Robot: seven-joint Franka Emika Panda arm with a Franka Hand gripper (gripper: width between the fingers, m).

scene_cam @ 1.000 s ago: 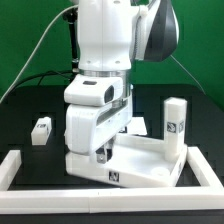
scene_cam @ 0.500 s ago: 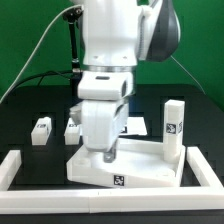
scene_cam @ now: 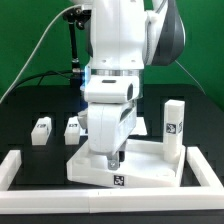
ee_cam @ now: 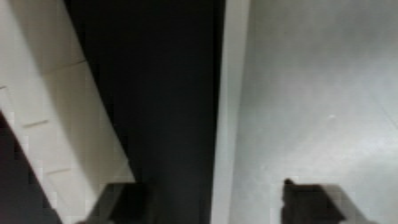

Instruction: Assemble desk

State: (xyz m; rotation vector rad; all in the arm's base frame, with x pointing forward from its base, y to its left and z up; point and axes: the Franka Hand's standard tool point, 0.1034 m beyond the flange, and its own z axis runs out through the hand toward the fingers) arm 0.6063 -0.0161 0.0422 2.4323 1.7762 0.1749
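Observation:
The white desk top (scene_cam: 150, 166) lies flat on the black table, with a small tag on its front wall. One square leg (scene_cam: 175, 127) stands upright at its corner on the exterior view's right. Two more tagged legs (scene_cam: 41, 130) (scene_cam: 74, 128) lie on the table to the exterior view's left. My gripper (scene_cam: 113, 158) points down just over the top's front part, with the jaws apart and nothing between them. In the wrist view the gripper (ee_cam: 217, 205) straddles a white edge of the desk top (ee_cam: 320, 100), with a dark band beside it. Both fingertips (ee_cam: 121, 203) show.
Long white border bars run along the front (scene_cam: 110, 200) and up both sides (scene_cam: 18, 165) (scene_cam: 205, 168) of the work area. The arm's white body (scene_cam: 115, 60) hides the middle of the table behind the desk top. A green backdrop stands at the back.
The hand has turned about its axis and shifted toward the exterior view's right, uncovering the second lying leg. The desk top has shifted slightly the same way.

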